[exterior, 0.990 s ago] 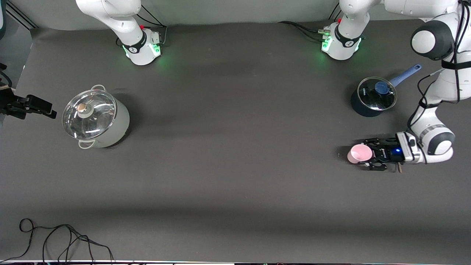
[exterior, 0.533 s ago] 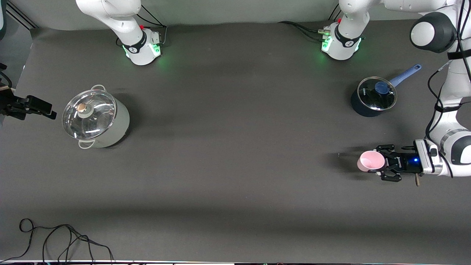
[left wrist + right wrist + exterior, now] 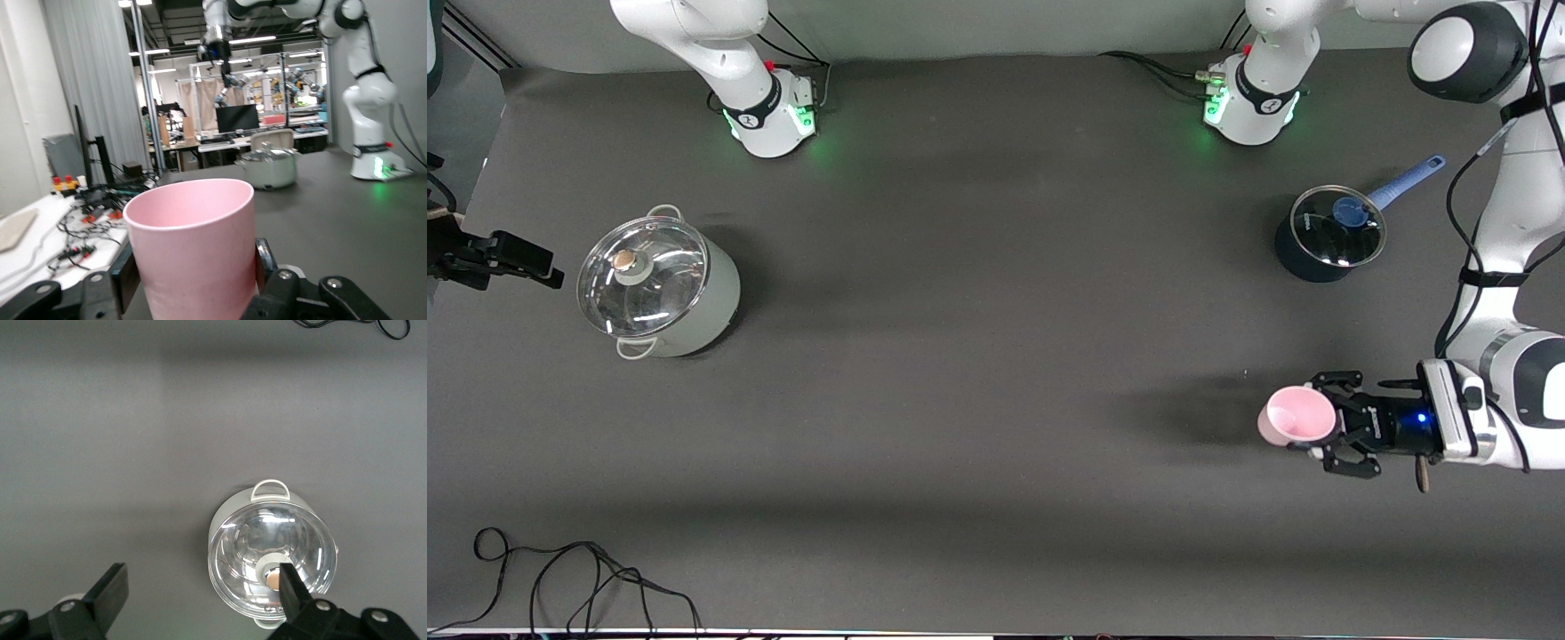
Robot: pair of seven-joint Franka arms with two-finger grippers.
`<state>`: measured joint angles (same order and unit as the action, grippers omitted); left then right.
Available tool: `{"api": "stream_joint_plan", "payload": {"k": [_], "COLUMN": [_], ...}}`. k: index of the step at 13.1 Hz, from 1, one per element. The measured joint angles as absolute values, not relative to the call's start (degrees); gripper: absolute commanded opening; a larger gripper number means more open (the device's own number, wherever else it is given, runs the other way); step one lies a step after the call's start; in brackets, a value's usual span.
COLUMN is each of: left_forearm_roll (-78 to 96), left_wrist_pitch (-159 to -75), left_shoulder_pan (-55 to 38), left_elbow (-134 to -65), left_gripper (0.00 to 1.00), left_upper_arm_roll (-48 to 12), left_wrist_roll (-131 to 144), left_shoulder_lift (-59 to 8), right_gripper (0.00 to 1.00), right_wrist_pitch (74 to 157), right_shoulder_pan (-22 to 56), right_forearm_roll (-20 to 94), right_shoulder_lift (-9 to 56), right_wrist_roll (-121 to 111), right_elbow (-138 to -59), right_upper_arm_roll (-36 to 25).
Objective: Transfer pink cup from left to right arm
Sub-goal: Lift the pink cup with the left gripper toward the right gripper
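Note:
The pink cup (image 3: 1296,416) is a small pale tumbler, held upright in the air over the table at the left arm's end, mouth up. My left gripper (image 3: 1319,420) is shut on it, its black fingers (image 3: 264,259) pressed against both sides of the pink cup (image 3: 193,247) below the rim. My right gripper (image 3: 200,587) shows at the left edge of the front view. In the right wrist view it hangs open and empty high over the table, one finger (image 3: 291,585) overlapping the lid of a grey pot far below.
A grey pot with a glass lid (image 3: 660,289) stands toward the right arm's end. A dark saucepan with a blue handle (image 3: 1327,236) stands near the left arm's base. A loose black cable (image 3: 560,578) lies at the table's front edge. My black right gripper juts in beside the pot.
The left gripper has lifted the pink cup off the table and carried it toward the front edge; the cup's shadow has drifted away from it. The right gripper has not visibly moved.

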<state>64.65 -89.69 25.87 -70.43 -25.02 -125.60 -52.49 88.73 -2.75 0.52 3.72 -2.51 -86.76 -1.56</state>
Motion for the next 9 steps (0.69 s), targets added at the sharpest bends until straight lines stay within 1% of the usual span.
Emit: {"api": "stream_joint_plan", "payload": {"k": [2,5,7,9], "left_forearm_roll": [64.71,64.61,64.52,64.35], "left_wrist_pitch": [-95.19,-103.8,-108.13,-112.9], "left_shoulder_pan": [25.73,25.54,24.61,22.04], "left_elbow": [-68.52,-66.86,-66.38,-66.08], "left_gripper": [0.0,0.0,0.0,0.0], "left_upper_arm_roll": [-29.75,-36.25,-38.24,-38.75], "left_wrist_roll": [-118.72,-108.7,-100.61,-92.43], "left_shoulder_lift": [-52.39,-51.73,-49.07,-44.59], "right_gripper": [1.0,1.0,1.0,1.0], "right_wrist_pitch": [88.73,87.96,86.71,86.38], "right_shoulder_pan": [-2.73,-1.28,0.85,2.94], "right_forearm_roll": [0.52,0.82,0.9,0.96], "right_shoulder_lift": [3.71,3.15,2.69,2.47], "right_wrist_roll": [-0.14,13.17,26.16,34.81], "right_elbow": [-86.74,-86.37,-86.07,-86.07], "right_upper_arm_roll": [-1.56,-1.54,-1.49,-1.39]}}
